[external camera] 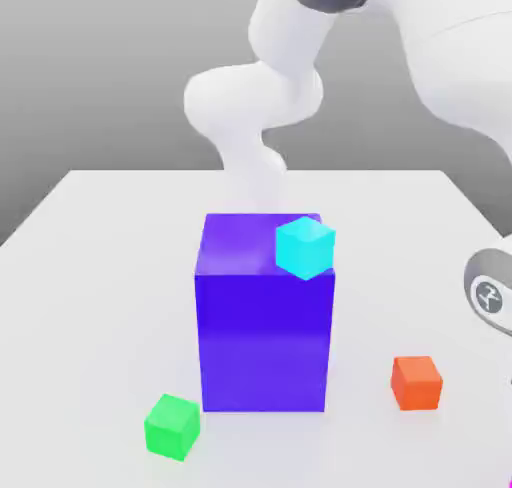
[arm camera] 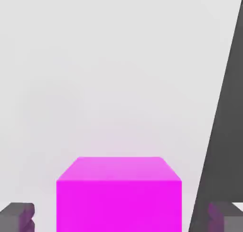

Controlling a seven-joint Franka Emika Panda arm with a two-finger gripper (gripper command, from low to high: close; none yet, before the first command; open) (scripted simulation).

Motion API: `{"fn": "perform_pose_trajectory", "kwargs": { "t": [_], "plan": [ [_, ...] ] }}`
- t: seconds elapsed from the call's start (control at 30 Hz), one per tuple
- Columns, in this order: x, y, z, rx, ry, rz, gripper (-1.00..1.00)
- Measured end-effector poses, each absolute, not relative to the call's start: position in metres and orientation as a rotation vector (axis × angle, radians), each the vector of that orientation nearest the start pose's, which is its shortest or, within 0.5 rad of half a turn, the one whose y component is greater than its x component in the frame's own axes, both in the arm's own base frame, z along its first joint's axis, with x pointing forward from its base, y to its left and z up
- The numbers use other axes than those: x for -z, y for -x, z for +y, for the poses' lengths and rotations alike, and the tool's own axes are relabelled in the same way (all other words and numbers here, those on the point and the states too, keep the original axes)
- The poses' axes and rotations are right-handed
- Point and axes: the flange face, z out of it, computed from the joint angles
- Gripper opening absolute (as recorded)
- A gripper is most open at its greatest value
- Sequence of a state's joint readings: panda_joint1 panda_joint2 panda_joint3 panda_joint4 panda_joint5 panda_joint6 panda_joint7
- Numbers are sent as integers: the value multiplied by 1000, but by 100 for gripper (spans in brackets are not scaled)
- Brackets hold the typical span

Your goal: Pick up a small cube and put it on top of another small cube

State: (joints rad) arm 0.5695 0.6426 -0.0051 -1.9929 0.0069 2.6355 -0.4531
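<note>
judging by its look, the small orange-red cube point(external camera: 416, 382) is a rigid, light block with flat, smooth faces: it should not give or deform, but it could slip or twist if caught on a corner. it sits on the white worktop point(external camera: 100, 276), towards the exterior view's right, apart from the big blue-purple block point(external camera: 264, 316) and with open room on every side. the best hold would be square on two opposite side faces, about halfway up, so it hangs level for setting down on another cube. the green cube point(external camera: 172, 426), near the block's other front corner, looks much the same in size and offers a flat top.

the hand point(arm camera: 121, 219) is at a different cube: in the hand view its two fingers point(arm camera: 19, 217) stand on either side of a magenta cube point(arm camera: 118, 198), lined up with its opposite side faces. gaps seem to show between fingers and cube, though i cannot tell whether they are pinching it or standing clear. a cyan cube point(external camera: 305, 247) shows at the block's upper edge.
</note>
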Motion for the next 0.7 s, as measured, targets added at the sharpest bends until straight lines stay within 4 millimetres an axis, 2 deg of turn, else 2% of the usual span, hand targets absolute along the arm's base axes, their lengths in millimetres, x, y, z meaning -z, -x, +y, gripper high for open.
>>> {"fn": "perform_pose_trajectory", "kwargs": {
  "t": [0.1, 0.13, 0.23, 0.27, 0.5, 0.7],
  "plan": [
    [-128, -508, 322, -2, 2747, -1524, -100],
    [-134, -508, 322, -2, 2746, -1526, -100],
    [-175, -508, 322, -2, 2747, -1526, -100],
    [-186, -510, 314, 0, 2752, -1526, -100],
    [-246, -540, 205, 76, 2820, -1473, -100],
    [-284, -543, 102, 137, 2857, -1387, -100]
  ]
}}
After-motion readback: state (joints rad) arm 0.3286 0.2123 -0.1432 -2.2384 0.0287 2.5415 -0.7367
